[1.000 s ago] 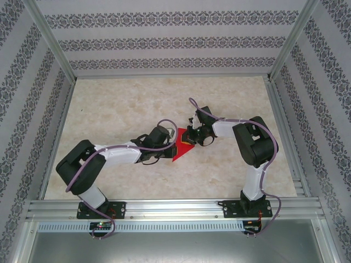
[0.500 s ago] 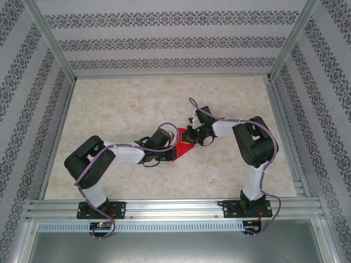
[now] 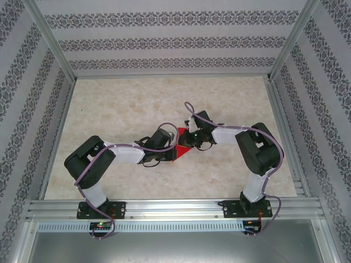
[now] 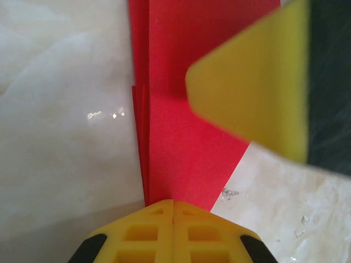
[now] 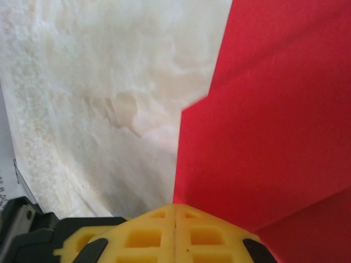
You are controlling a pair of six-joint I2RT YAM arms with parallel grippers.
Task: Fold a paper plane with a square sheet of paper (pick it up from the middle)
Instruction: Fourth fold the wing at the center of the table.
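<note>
The left arm point(image 3: 118, 153) has been swung inward, its elbow carried toward the centre of the tabletop point(image 3: 126, 104). The right arm point(image 3: 258, 150) has been re-posed, its elbow pushed outward and the right claw point(image 3: 189, 142) brought further over the red paper point(image 3: 184, 152), of which less is now exposed.

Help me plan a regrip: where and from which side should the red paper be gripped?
Probably the layered fold edge of the paper: several layers stack there, so it should be stiffest. The paper is held low over the table, so come in low from the bare table beside that edge, sliding one finger under.
</note>
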